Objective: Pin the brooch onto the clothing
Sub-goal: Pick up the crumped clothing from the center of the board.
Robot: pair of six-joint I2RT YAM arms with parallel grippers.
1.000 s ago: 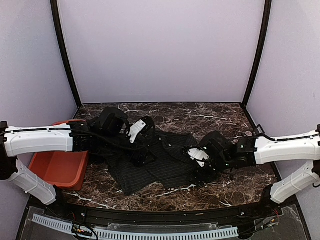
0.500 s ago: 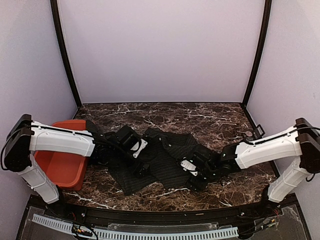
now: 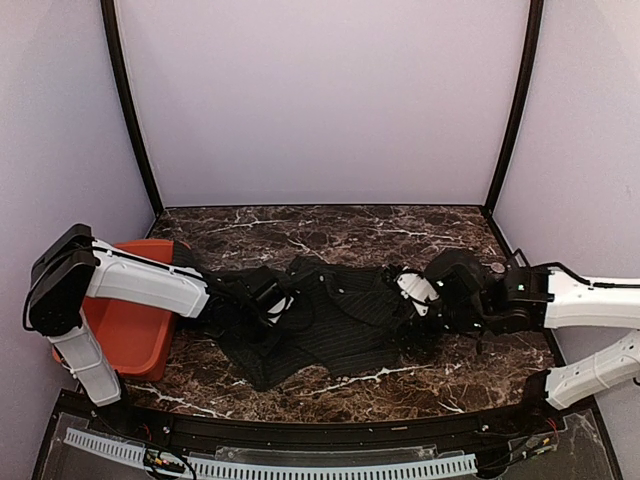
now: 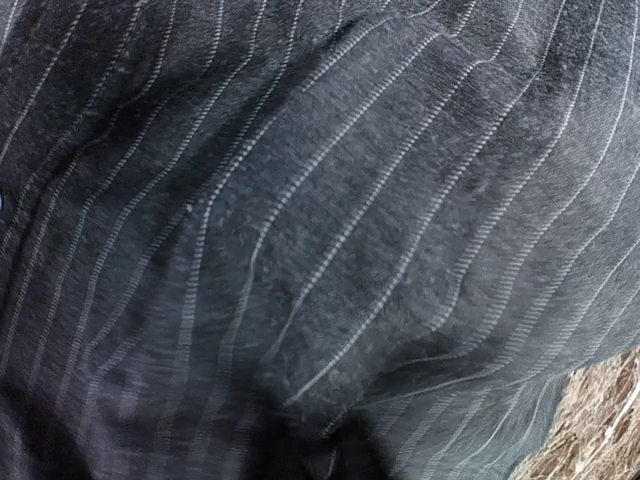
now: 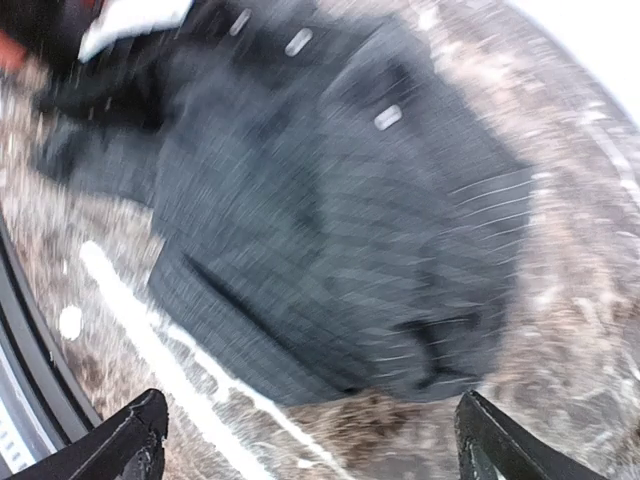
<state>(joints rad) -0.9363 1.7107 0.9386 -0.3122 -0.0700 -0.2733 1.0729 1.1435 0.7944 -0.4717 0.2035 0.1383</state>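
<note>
Two arms lean over the dark pinstriped shirt (image 3: 340, 320), which lies crumpled on the table (image 3: 330, 225). The right jaws stand wide apart and hold nothing; the shirt lies just ahead of them. The left jaws are low against the cloth, and I cannot tell their state.

Red bin (image 3: 128, 338) left of shirt (image 3: 340, 335)

No legible text or markings

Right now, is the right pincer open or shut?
Open: right pincer fingertips stand far apart in the wrist view's bottom corners, gripping nothing.
</note>
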